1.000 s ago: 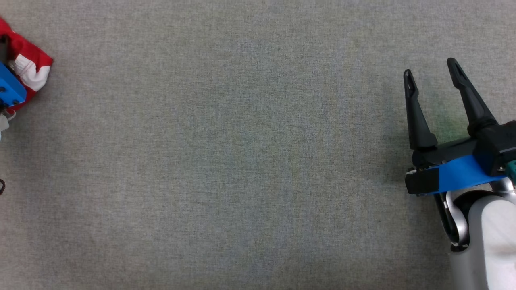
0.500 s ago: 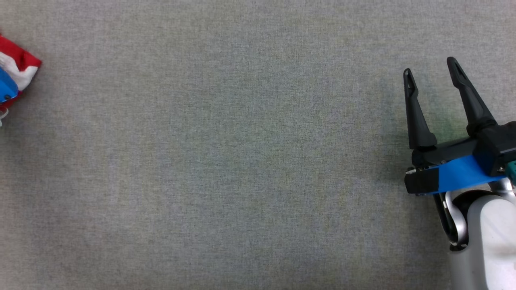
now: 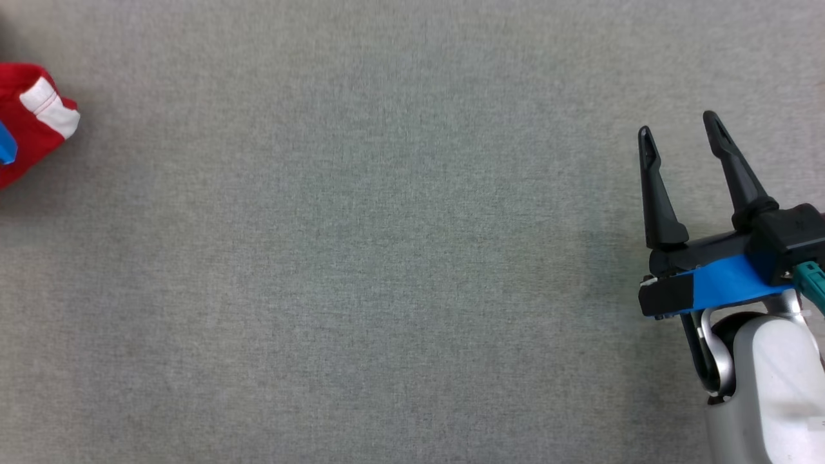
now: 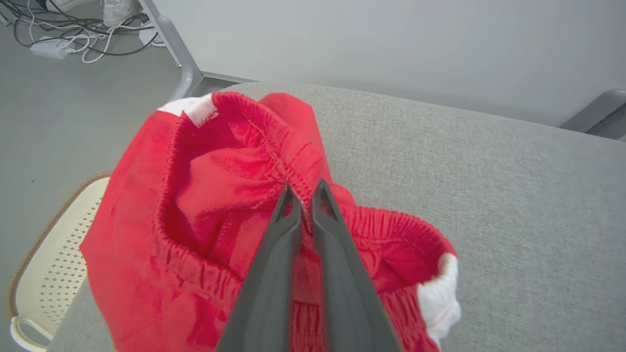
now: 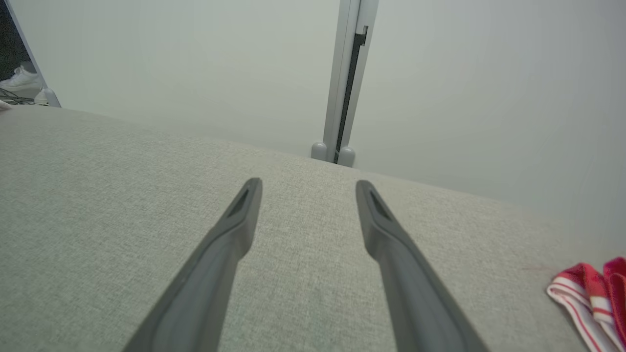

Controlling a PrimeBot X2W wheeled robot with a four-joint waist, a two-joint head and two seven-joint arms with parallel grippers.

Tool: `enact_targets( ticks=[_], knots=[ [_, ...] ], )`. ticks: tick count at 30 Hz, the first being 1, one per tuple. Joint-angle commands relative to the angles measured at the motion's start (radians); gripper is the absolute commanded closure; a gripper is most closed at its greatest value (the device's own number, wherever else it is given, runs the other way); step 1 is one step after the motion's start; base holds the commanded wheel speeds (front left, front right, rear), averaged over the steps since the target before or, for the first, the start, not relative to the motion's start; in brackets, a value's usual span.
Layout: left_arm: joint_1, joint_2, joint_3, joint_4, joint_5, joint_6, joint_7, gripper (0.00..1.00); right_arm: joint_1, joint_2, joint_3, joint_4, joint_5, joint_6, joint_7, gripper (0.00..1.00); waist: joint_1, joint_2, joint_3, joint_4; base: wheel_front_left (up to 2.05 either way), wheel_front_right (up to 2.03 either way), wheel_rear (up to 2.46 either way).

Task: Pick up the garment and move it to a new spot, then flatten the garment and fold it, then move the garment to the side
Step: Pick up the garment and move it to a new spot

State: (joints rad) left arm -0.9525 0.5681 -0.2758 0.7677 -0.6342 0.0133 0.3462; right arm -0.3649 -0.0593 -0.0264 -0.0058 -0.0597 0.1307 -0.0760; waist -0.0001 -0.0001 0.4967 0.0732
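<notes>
Two long dark fingers of the left gripper are pressed together on the gathered elastic waistband of a crumpled red cloth garment with white trim, a narrow fold of the red fabric pinched between their tips. The waistband opening gapes towards the left wrist camera, showing the fuzzy red inside, and a white cuff-like edge shows at each end of the bundle. The garment is at the left end of the grey woven fabric surface, close to a rounded corner; it is being lifted from the cloth there. Beyond that corner, lower down, are a cream perforated plastic basket with a brown rim, a grey metal leg, a tangle of black and white cables on the floor and a pair of white shoes. From the head camera the garment shows at the far left edge, well apart from the right gripper at the far right. That gripper hovers over bare surface with its fingers spread wide apart and nothing between them. From its wrist camera a red-and-white edge of another garment lies at the lower right, and a pale grey upright post stands against the plain wall behind.
</notes>
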Motion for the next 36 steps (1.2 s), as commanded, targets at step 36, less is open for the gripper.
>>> enact_targets(
  ticks=[36],
  knots=[
    [0.307, -0.354, -0.313, -0.475, -0.246, -0.137, -0.05, 1.0, 0.16, 0.008, -0.061, 0.256, 0.18, 0.0, -0.154, 0.0, 0.0001, 0.0001, -0.267, -0.212, 0.0, 0.0, 0.0]
  ],
)
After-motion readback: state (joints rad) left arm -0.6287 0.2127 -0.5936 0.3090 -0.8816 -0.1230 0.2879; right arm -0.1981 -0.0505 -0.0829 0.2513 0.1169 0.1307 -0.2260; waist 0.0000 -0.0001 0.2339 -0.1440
